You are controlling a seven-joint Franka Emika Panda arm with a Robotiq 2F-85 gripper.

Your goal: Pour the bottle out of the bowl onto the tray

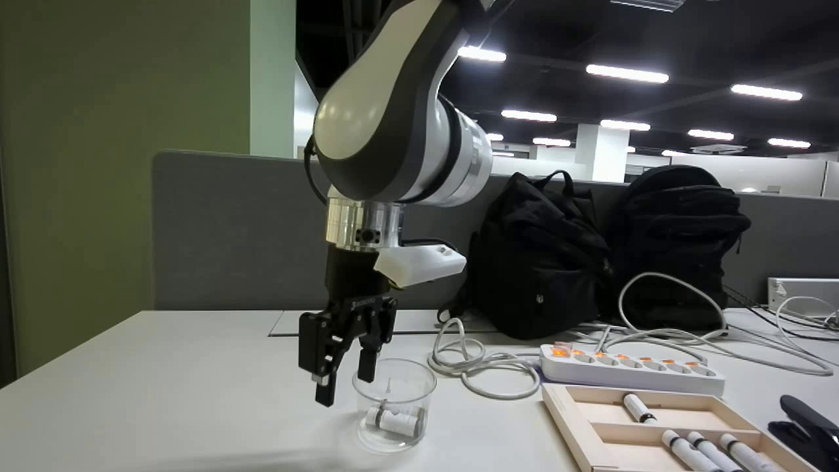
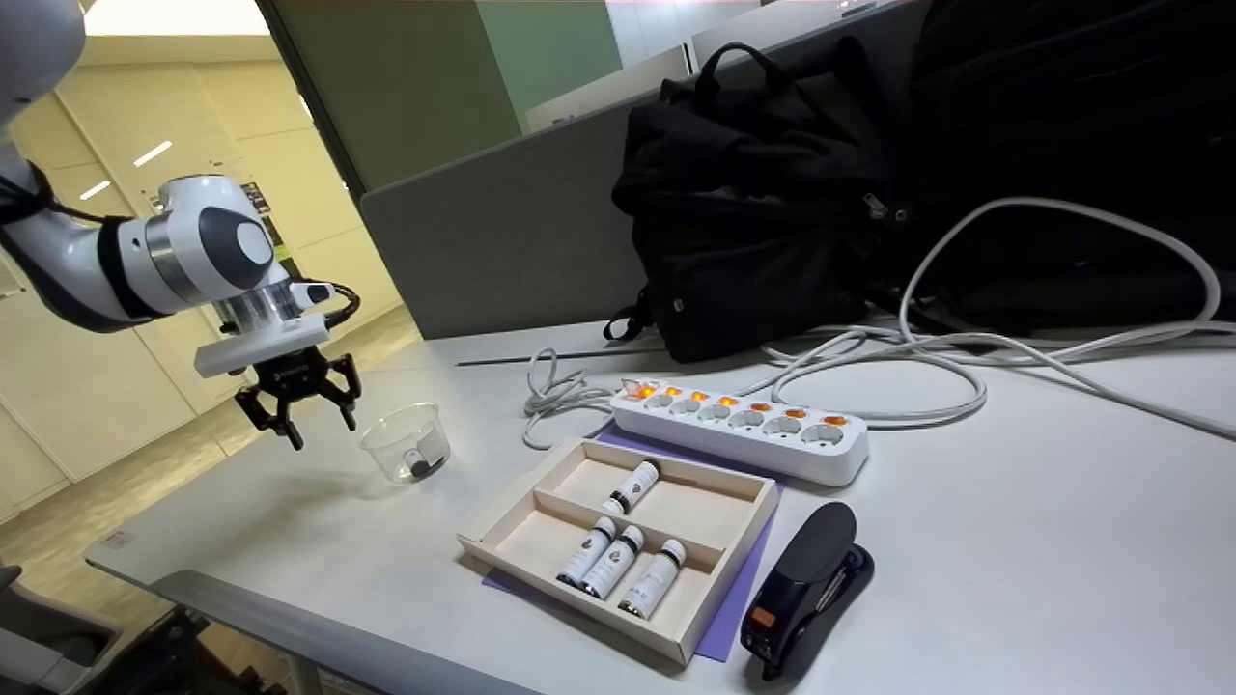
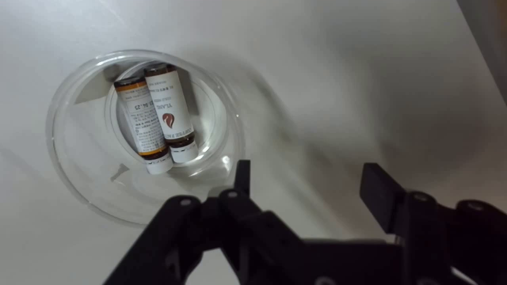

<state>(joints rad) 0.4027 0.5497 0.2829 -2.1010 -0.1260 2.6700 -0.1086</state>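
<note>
The clear bowl [image 1: 427, 392] stands upright on the white table, also seen in an exterior view [image 2: 384, 454] and in the wrist view [image 3: 75, 166]. Two small bottles with white labels and white caps, one bottle [image 3: 170, 107] and another bottle [image 3: 138, 118], lie side by side inside it. My gripper [image 1: 346, 385] is open and empty, beside the bowl and above the table. In the wrist view the gripper [image 3: 307, 174] has its left fingertip close to the bowl's rim; touching cannot be told. The beige tray [image 2: 710, 497] holds one bottle in its far compartment and three in its near one.
A white power strip [image 2: 744, 425] stands behind the tray, with coiled white cable [image 1: 482, 367] between it and the bowl. A black stapler [image 2: 811, 589] lies beside the tray. A purple sheet [image 2: 724, 618] is under the tray. Black backpacks [image 1: 537, 262] lean on the grey partition [image 1: 229, 236].
</note>
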